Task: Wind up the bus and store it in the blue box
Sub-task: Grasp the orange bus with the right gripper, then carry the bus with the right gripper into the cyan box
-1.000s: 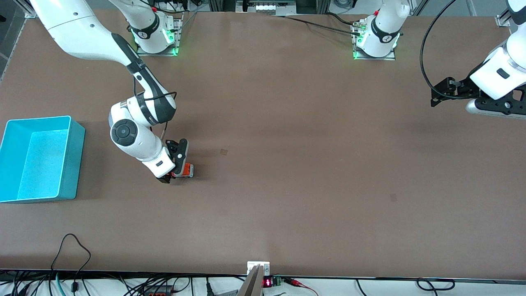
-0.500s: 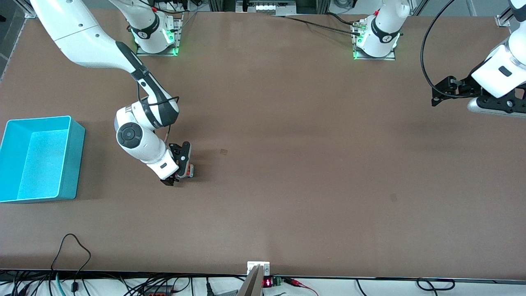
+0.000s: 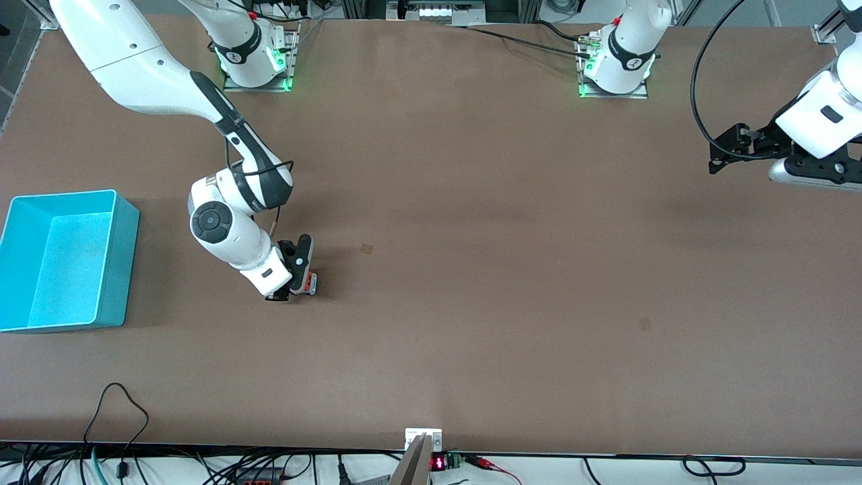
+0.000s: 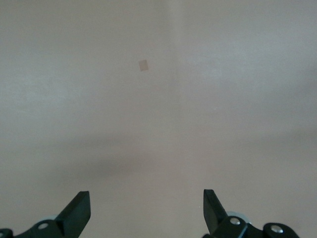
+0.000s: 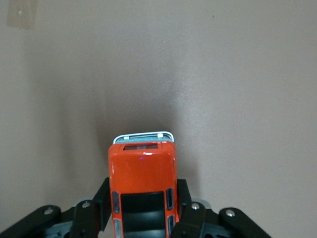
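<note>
The right gripper (image 3: 294, 288) is sitting low on the brown table (image 3: 471, 269), and its two black fingers (image 5: 189, 214) are squeezing the sides of the little orange bus (image 5: 142, 183). The bus is resting on the table with its pale front end sticking out past the fingers and its black roof panel facing up. The blue box (image 3: 121, 269) is sitting well apart from the bus, at the right arm's end of the table, and it is showing a lighter blue inside. The left gripper (image 4: 147, 213) is waiting up in the air over the left arm's end of the table, with its fingers (image 4: 78, 214) standing wide apart and holding nothing.
</note>
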Controlling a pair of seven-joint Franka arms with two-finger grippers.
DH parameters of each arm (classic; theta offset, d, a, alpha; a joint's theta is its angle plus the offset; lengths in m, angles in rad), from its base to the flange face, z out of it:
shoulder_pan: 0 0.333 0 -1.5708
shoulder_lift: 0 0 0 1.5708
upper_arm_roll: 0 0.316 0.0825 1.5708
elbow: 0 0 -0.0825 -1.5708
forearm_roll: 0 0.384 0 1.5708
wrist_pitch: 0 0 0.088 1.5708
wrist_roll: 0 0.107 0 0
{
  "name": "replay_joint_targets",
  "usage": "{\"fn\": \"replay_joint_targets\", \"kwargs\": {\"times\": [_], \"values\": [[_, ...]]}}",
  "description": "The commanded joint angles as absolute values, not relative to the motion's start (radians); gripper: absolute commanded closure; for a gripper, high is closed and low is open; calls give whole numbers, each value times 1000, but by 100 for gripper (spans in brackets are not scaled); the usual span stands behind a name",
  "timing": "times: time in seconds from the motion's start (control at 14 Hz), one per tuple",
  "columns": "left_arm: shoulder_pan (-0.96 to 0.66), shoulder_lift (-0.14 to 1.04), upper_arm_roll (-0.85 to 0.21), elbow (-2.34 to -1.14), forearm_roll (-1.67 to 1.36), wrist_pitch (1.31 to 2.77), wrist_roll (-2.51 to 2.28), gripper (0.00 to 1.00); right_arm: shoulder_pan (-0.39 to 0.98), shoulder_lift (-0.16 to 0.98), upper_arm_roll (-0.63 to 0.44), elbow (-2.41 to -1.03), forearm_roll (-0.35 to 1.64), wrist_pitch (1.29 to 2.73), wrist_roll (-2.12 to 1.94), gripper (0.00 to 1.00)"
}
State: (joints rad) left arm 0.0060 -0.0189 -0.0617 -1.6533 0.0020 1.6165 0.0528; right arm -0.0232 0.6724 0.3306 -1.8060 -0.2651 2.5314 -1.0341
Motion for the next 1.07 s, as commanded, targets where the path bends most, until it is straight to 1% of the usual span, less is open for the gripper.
{"fn": "replay_joint_targets", "kwargs": {"times": [0.0,0.14,0.21,0.36,0.43,0.5,0.64,0.71,0.86,1.0], "values": [[8,-12,-67,-1634,25,1606,41,0,-20,678,319,-1806,-281,2551,-1020,100],[6,-12,-67,-1634,25,1606,41,0,-20,657,314,-1802,-276,2546,-958,100],[6,-12,-67,-1634,25,1606,41,0,-23,625,314,-1801,-273,2525,-909,100],[9,-12,-67,-1634,23,1603,41,0,-35,559,313,-1793,-252,2432,-815,100],[8,-12,-67,-1634,23,1603,41,0,-50,526,302,-1793,-223,2413,-777,100],[9,-12,-67,-1634,23,1603,41,0,-61,496,273,-1795,-201,2402,-746,100],[9,-12,-67,-1634,23,1603,41,0,-69,437,168,-1807,-96,2379,-697,100],[9,-12,-67,-1634,23,1603,41,0,-74,404,120,-1815,-28,2347,-672,100],[9,-12,-67,-1634,23,1601,41,0,-106,361,17,-1815,-3,2252,-629,100],[11,-12,-67,-1634,23,1601,41,0,-200,331,-6,-1818,6,2192,-624,100]]}}
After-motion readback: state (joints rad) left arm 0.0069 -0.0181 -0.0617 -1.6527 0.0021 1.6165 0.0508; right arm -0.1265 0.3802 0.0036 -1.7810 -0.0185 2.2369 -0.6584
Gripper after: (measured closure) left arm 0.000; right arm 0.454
